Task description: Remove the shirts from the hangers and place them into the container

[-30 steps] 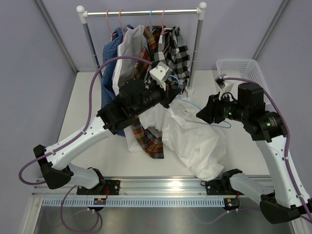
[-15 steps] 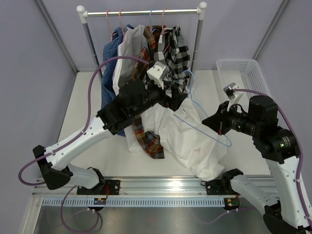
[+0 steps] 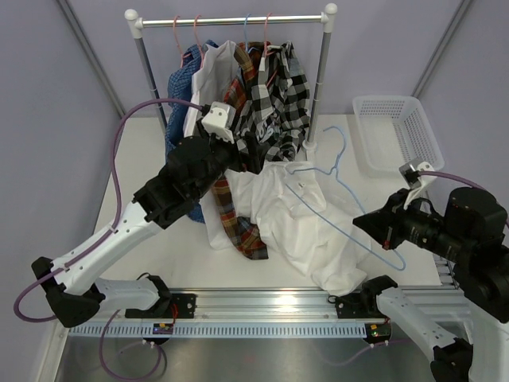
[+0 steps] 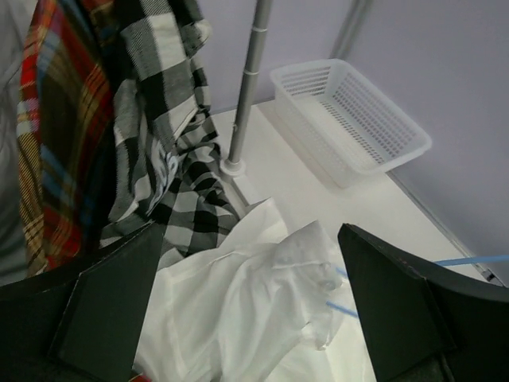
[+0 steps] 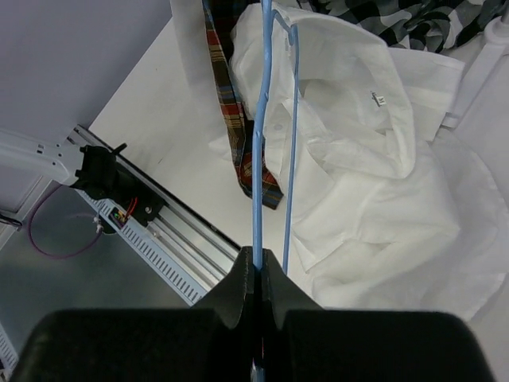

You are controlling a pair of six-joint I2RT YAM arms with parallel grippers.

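Near centre of the table (image 3: 191, 263), one white shirt (image 3: 314, 235) lies crumpled & off its hanger, not in the basket (image 3: 413, 131), which sits well apart at the far R corner. R gripper (image 5: 254, 256) is pinched tight on a light-blue hanger (image 5: 260, 119), thin wire betw. its fingertips. Hanger is held up over the white shirt, hook end toward the rack (image 3: 322, 72). Can't tell if the wire touches the cloth. L gripper (image 4: 248, 239) is spread wide, gripping no cloth. It hangs over the crumpled shirt's far end, close to the hanging clothes, w/ fingers (image 4: 103, 318) either side of the white fabric in the wrist view. On the rack bar, L to R: blue checked shirt (image 3: 183, 79), 2nd white shirt (image 3: 213, 76), red plaid shirt (image 3: 237, 87), blk-&-white checked shirt (image 3: 280, 91), hung from pink & blue hooks (image 3: 176, 28). Plaid shirt's tail trails down onto the table, just beside the crumpled white one.
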